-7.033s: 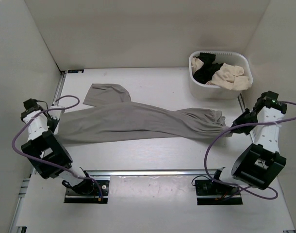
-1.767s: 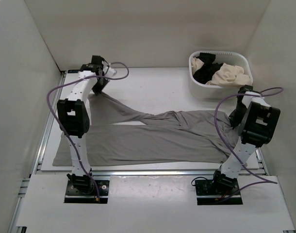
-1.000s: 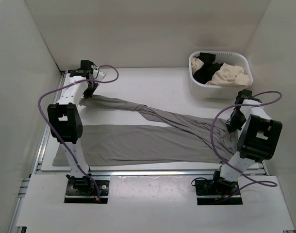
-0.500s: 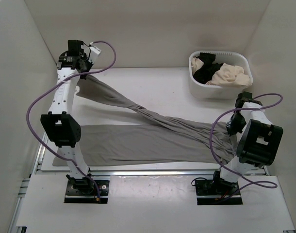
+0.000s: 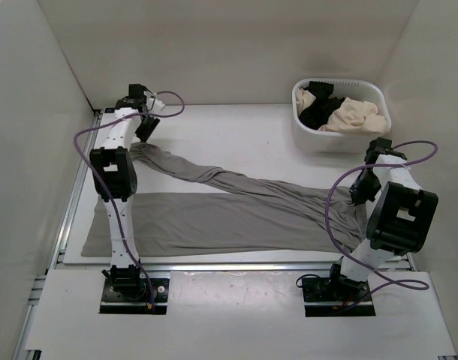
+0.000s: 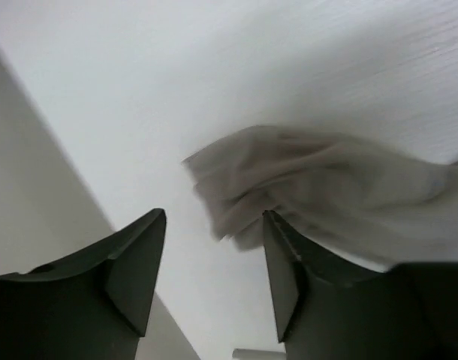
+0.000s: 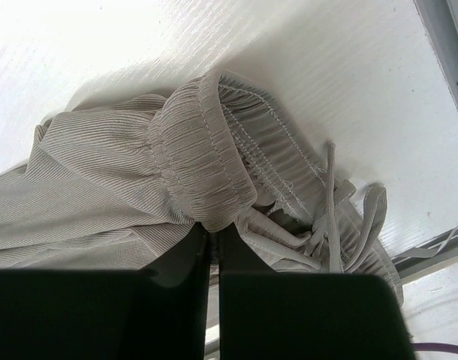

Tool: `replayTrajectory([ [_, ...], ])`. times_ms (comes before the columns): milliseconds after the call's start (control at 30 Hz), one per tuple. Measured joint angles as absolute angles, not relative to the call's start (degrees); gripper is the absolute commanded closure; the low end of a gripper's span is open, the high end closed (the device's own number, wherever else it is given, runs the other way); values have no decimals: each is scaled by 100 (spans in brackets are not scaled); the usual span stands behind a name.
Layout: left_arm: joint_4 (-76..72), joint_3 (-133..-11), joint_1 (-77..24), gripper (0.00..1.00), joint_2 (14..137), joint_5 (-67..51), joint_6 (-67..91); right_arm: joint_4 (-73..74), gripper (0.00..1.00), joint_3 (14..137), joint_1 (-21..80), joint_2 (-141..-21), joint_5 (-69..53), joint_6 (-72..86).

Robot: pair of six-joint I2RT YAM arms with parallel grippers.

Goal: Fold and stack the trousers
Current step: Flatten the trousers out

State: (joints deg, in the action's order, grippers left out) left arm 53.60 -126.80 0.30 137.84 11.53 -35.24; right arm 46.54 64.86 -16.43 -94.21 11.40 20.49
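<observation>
We are at the leg-alignment step. The left tool [image 6: 214,217] stands open, with the far leg cuff [image 6: 244,187] of the trousers [image 5: 236,217] lying free just ahead of its fingers. The right tool [image 7: 214,231] is clamped on the waistband [image 7: 199,180]. In our judgement, the next move is to regrip that cuff and lay the far leg over the near one.

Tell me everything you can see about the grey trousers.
The trousers are plain grey, of thin, finely ribbed soft fabric, spread across the table. The near leg lies flat along the front edge. The far leg, bunched and narrow, runs diagonally to the far left, its crumpled hem lying free just beyond the open left end effector. At the right, the gathered elastic waistband with its drawstring is pinched by the shut right end effector.
</observation>
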Motion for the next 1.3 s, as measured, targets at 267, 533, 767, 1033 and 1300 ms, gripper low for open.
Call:
replayTrajectory([
  [267, 4598, -10997, 467, 77, 11778, 1129, -3662, 4624, 100, 6442, -1636, -9421, 1050, 2053],
  [533, 4609, -10464, 829, 40, 12492, 751, -3479, 4541, 100, 6250, -1570, -9421, 1000, 2060],
  [767, 4672, -10613, 836, 33, 12807, 104, -3175, 4458, 90, 6073, -1562, -9421, 991, 2099],
  [1033, 4751, -10689, 836, 86, 13054, -683, -2810, 4543, 30, 6060, -1562, -9341, 1326, 2169],
  [1300, 5022, -10728, 849, 86, 13126, -884, -2779, 4613, 27, 7083, -1562, -9028, 1450, 2206],
])
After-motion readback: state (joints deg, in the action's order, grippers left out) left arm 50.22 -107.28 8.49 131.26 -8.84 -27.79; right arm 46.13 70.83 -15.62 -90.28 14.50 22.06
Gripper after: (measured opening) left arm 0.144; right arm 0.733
